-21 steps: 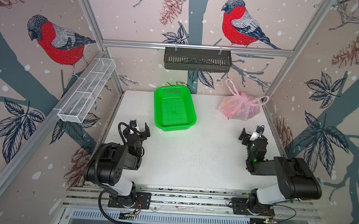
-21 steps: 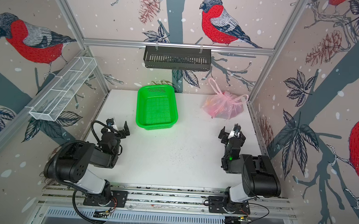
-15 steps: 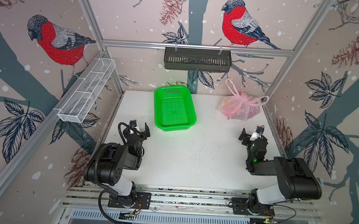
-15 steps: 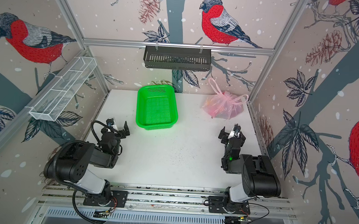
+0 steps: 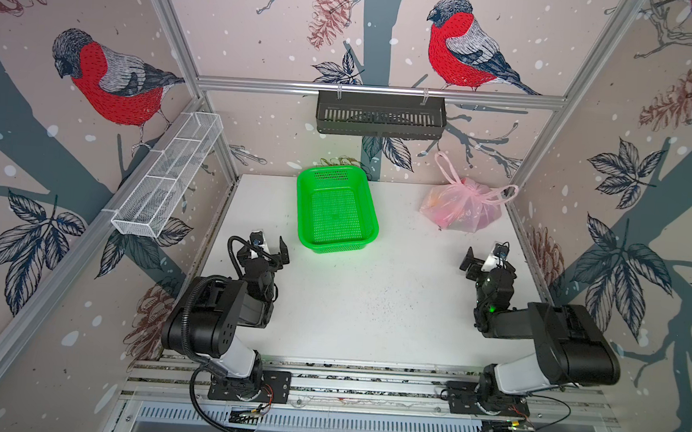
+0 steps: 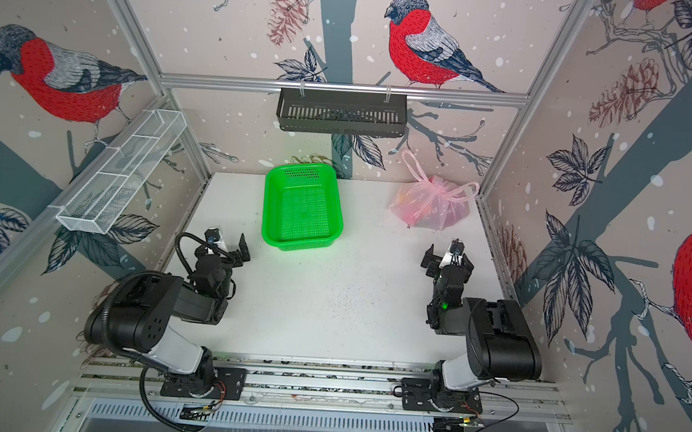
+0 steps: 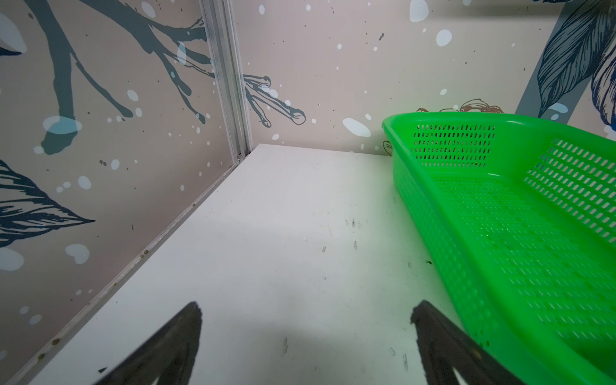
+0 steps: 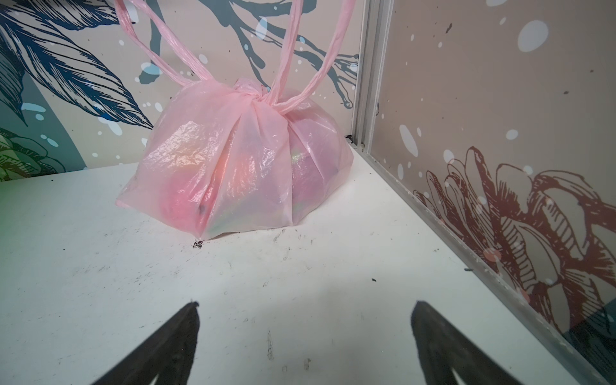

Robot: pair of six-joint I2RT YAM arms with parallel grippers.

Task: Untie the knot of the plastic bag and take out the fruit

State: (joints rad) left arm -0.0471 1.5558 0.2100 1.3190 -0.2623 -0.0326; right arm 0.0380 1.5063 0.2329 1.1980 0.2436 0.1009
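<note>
The white table (image 5: 393,295) fills the middle of both top views. The green tray (image 5: 336,243) sits empty at upper centre, and the plastic bag (image 5: 461,210) bulges in the upper right corner, close to where the back and side walls meet.

The bag lies straight up the frame from the right gripper (image 5: 484,258), apart from it with only bare table between. From the left gripper (image 5: 270,245) it lies far across to the upper right, with the tray partly in the way. So the right arm is clearly the nearer one. The right wrist view agrees: the bag (image 8: 240,166) sits upper centre, dead ahead of that gripper (image 8: 305,308), whose jaws stand wide apart and hold nothing. The left gripper (image 7: 305,306) is spread just as wide and empty, facing bare table with the tray wall (image 7: 433,233) to its right.

The two loop handles (image 5: 446,165) splay from the bag's top. One rises to the upper left and one trails right, so the tie's line runs roughly across the frame. The knot (image 8: 253,95) crowns the bag and is not yet undone. My judgement is that the reach must go forward and up. The fruit (image 8: 186,200) shows only as pink and orange blurs through the film.
</note>
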